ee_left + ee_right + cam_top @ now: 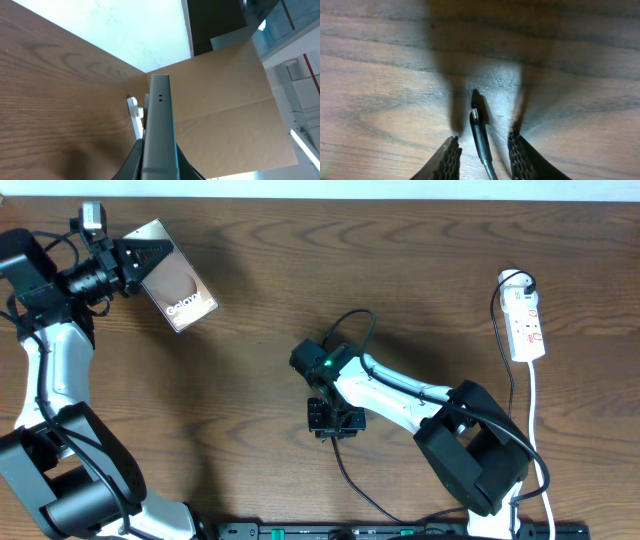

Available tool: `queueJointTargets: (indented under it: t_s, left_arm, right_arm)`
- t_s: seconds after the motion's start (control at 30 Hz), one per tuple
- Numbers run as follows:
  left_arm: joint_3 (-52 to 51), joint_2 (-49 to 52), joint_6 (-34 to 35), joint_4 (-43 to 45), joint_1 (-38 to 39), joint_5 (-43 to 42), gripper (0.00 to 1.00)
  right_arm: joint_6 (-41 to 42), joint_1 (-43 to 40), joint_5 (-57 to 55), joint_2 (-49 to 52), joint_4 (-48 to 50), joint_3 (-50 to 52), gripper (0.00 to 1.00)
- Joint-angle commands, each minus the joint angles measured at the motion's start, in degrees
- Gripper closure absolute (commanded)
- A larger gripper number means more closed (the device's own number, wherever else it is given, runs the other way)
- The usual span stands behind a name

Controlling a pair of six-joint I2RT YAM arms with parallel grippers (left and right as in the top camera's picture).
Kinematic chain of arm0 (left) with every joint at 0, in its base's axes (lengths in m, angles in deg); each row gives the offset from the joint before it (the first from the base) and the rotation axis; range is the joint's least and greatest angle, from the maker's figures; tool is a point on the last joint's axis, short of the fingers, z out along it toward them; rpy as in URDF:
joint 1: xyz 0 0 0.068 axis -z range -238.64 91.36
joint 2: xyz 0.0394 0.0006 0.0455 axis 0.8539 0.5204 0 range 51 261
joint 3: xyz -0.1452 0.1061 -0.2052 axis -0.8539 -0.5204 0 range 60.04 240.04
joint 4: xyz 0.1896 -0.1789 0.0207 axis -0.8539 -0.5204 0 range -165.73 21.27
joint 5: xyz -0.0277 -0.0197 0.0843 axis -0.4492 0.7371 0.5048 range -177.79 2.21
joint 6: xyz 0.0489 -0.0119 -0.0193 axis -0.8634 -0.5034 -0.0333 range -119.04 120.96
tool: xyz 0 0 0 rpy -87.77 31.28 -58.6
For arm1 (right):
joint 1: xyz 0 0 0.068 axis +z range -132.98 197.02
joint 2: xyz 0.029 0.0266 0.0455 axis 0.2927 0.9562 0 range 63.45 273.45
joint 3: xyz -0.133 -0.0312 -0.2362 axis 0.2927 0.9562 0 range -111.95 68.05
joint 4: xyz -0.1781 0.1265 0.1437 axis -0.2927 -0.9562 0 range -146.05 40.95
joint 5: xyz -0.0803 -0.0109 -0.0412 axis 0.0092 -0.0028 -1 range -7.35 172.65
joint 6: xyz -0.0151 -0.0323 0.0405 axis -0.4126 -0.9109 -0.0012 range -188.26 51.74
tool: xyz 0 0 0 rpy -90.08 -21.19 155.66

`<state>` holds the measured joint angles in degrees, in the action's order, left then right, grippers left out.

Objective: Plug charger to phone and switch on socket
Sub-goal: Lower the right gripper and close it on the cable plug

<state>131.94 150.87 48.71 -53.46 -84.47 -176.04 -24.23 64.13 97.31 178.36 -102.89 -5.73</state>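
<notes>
My left gripper [130, 262] is shut on the phone [178, 285] and holds it tilted above the table at the far left. Its bronze face shows "Galaxy". In the left wrist view the phone's grey edge [159, 125] rises between the fingers [159, 167]. The charger's black cable [345, 470] runs from the front edge to my right gripper [335, 420] at mid-table. In the right wrist view the plug tip [476, 117] lies on the wood between the open fingers [482, 147], untouched. The white socket strip [526, 320] lies at the far right and shows small in the left wrist view [135, 116].
The strip's white cord [533, 410] runs down the right side toward the front edge. A black rail [400, 530] lies along the front edge. A cardboard panel [225, 100] stands beyond the table's right edge and a white wall beyond its far edge.
</notes>
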Motion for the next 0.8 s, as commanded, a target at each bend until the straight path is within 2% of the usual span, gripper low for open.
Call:
queueJointTargets:
  t_s: [0.0,0.77]
  left_arm:
    - [0.3,-0.6,-0.6,0.3,-0.1,-1.7,0.92]
    - [0.3,-0.6,-0.6,0.3,-0.1,-1.7,0.93]
  right_arm:
    - [-1.0,0.7,-0.7,3.9,1.1,1.6,0.71]
    - [-1.0,0.7,-0.7,3.9,1.2,1.6,0.84]
